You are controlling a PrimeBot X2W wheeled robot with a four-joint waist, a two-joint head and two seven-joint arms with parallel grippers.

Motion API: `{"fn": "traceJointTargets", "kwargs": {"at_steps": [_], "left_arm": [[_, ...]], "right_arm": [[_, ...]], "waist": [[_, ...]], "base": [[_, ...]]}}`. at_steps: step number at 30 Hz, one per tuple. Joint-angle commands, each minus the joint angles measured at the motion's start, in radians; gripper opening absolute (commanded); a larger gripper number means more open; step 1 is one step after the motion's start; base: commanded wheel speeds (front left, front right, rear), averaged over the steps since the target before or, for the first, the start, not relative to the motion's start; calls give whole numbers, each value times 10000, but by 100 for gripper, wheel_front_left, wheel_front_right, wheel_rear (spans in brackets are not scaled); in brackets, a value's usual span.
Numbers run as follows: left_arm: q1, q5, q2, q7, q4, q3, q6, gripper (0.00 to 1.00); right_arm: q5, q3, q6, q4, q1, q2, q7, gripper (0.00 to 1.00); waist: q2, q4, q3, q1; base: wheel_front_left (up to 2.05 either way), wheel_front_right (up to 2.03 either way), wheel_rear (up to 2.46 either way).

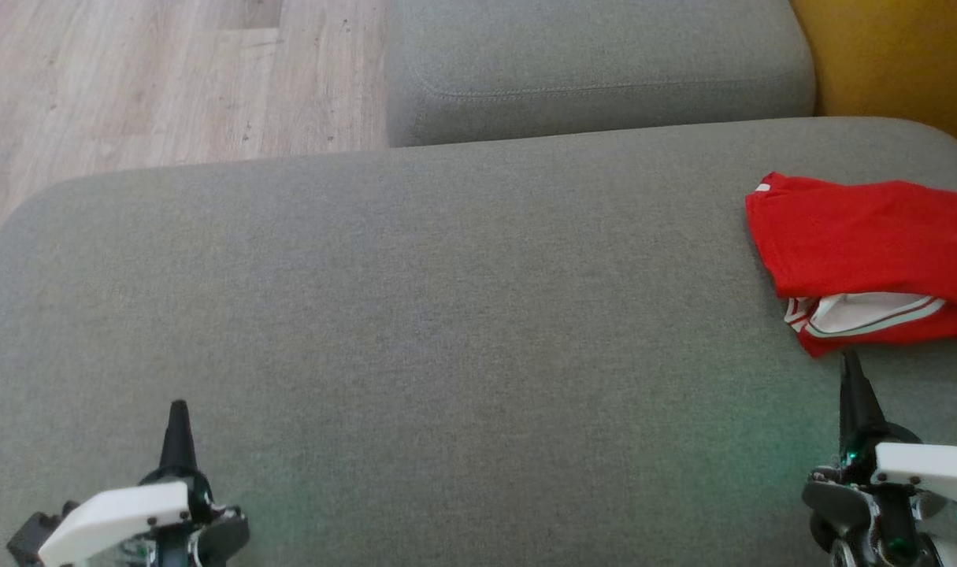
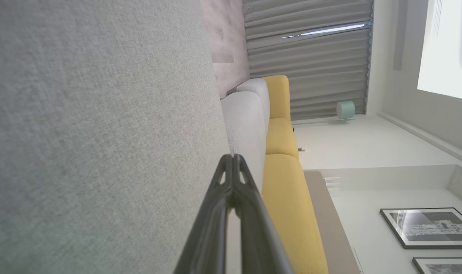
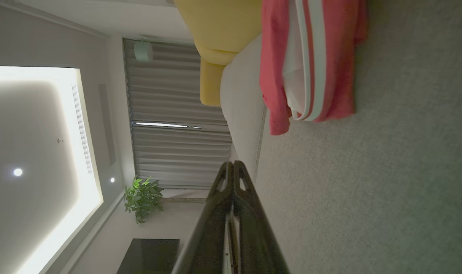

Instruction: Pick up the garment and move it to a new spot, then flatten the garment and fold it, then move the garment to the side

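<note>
A red garment (image 1: 864, 244) with white trim lies folded at the right edge of the grey cushion (image 1: 415, 315). In the right wrist view the garment (image 3: 310, 61) sits at the top, ahead of the fingers. My right gripper (image 1: 850, 362) is shut and empty, its tip just short of the garment's near edge. Its fingers (image 3: 234, 167) meet at the tips. My left gripper (image 1: 179, 409) is shut and empty at the lower left, over bare cushion. Its fingertips (image 2: 232, 158) are pressed together.
A second grey cushion (image 1: 596, 63) lies beyond the first one. A yellow seat (image 1: 895, 55) is at the far right, and wooden floor (image 1: 131, 79) at the far left. Curtains (image 2: 310, 57), a plant (image 3: 143, 198) and framed pictures (image 2: 428, 228) stand further off.
</note>
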Motion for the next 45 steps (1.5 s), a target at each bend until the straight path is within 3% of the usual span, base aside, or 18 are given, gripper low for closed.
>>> {"fn": "traceJointTargets", "kwargs": {"at_steps": [1, 10, 45], "left_arm": [[-656, -346, 97, 122, -240, 462, -127, 0], [-889, -1241, 84, 355, -147, 681, -261, 0], [-900, -1120, -19, 471, -139, 826, -261, 0]], "right_arm": [[405, 109, -7, -302, -686, -229, 120, 0], [1333, -4, -7, -241, -911, -224, 348, 0], [1231, -126, -7, -233, -922, -138, 446, 0]], "waist": [[0, -7, 24, 1], [0, -33, 121, 1], [0, -33, 121, 1]], "base": [[0, 0, 0], [0, 0, 0], [0, 0, 0]]}}
